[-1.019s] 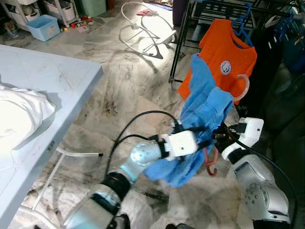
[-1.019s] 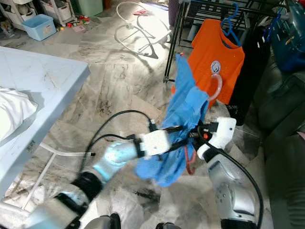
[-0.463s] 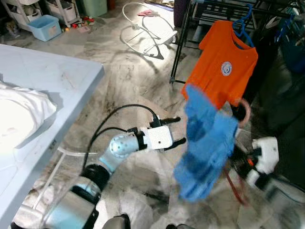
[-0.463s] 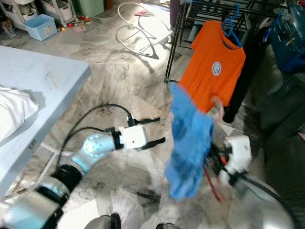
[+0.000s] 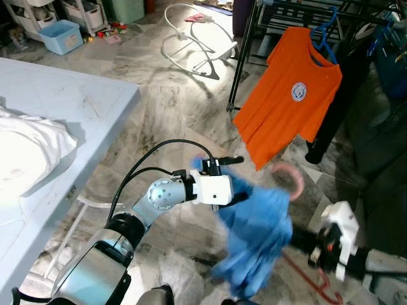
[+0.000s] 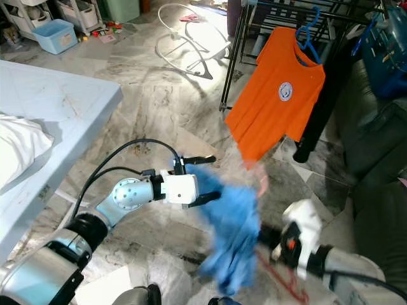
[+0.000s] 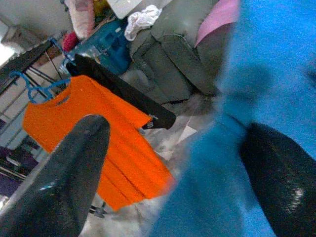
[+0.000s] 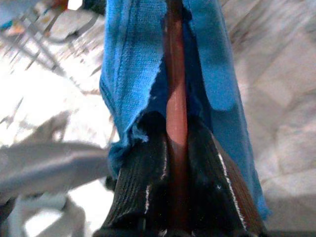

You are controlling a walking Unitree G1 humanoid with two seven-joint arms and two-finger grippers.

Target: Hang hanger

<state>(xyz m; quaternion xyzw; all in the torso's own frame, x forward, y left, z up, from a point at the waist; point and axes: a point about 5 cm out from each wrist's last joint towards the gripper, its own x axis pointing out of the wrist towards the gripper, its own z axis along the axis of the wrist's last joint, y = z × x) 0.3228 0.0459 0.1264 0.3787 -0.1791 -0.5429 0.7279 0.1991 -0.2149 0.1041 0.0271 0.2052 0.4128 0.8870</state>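
While the desk (image 5: 70, 101) with its white cloth (image 5: 28, 149) is sitting off to the robot's left, the left gripper (image 5: 230, 180) is reaching out over the marble floor (image 5: 165, 101) with its fingers spread wide, the blue garment (image 5: 254, 235) brushing against them but not pinched between them. Moving right, that blue garment is draping low and blurred between the two arms, riding on the reddish hanger (image 8: 175, 98), whose pink hook (image 5: 287, 178) is poking up above the cloth. Further right, the right gripper (image 8: 175, 163) is clamping tight on the hanger's bar, so the right arm is carrying it. The rack (image 5: 280, 9) with the orange shirt (image 5: 289, 95) is standing ahead and above, to the right, well apart from the hook; the hanger's long axis is looking tilted, so I'd judge it needs lifting and levelling toward that rail.
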